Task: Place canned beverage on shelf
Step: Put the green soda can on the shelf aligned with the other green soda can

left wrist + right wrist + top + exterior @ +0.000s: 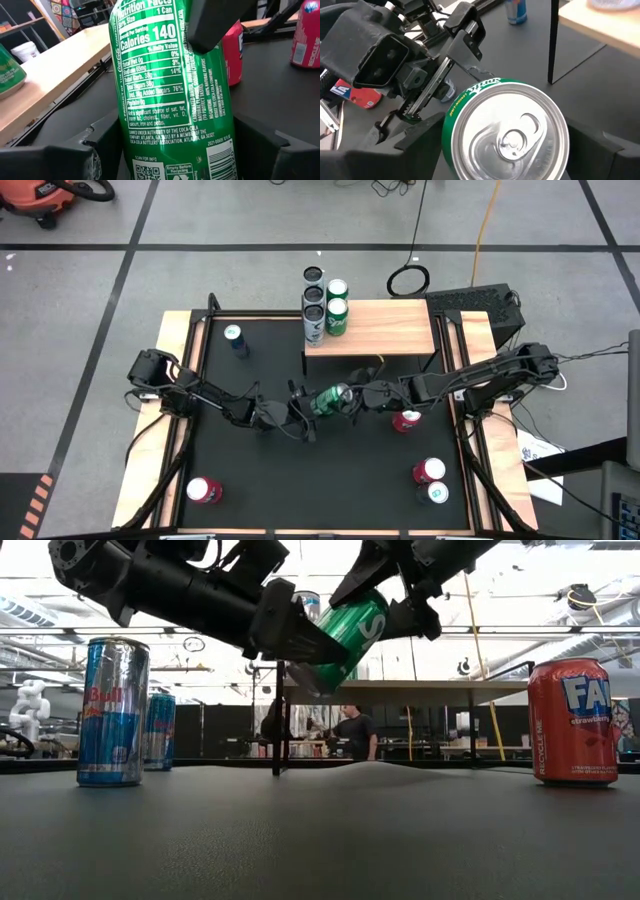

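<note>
While aloft, green can (pixel 329 399) between both grippers

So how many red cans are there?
3. One red can stands at the table's near-left corner, one is mid-right, close to the held Sprite can, and one is near-right beside a white-topped can. The arms could hide more.

Green can (pixel 330 399) at frame centre, lying tilted, left gripper (pixel 303 411) and right gripper (pixel 352 397) both clamped on it; shelf (pixel 385 327) just above, holding five upright cans.
</note>
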You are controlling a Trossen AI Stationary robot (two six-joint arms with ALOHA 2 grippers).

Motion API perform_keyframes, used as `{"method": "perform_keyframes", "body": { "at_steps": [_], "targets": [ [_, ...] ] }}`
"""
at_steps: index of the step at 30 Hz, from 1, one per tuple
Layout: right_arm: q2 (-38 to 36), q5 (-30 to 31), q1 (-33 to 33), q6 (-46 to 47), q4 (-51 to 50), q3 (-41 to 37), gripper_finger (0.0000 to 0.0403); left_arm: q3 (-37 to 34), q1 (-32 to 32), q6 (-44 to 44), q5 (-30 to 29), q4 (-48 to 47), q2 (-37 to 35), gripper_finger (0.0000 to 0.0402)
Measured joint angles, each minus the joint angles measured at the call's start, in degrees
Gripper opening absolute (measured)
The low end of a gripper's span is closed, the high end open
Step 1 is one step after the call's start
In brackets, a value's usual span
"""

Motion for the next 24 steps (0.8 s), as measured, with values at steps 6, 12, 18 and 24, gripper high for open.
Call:
{"method": "perform_keyframes", "body": {
  "at_steps": [6, 12, 18, 24],
  "targets": [
    [-0.83, 0.57, 0.02, -1.86, -0.11, 0.03, 0.0329, 0.00, -0.04, -0.09, -0.03, 1.22, -0.04, 0.0284],
    [-1.87, 1.09, 0.04, -6.85, -0.47, 0.03, 0.0329, 0.00, -0.01, -1.84, 1.11, 1.37, -0.09, 0.0283],
    [-3.99, 1.97, 0.12, -13.03, 0.08, 0.08, 0.0329, -1.25, -0.22, -3.15, 4.54, 2.75, 0.02, 0.0283],
    [-7.75, -0.78, 0.15, -17.80, -0.37, 0.10, 0.0329, -2.43, 0.01, -4.60, 5.19, 4.42, -0.59, 0.0283]
  ]
}}
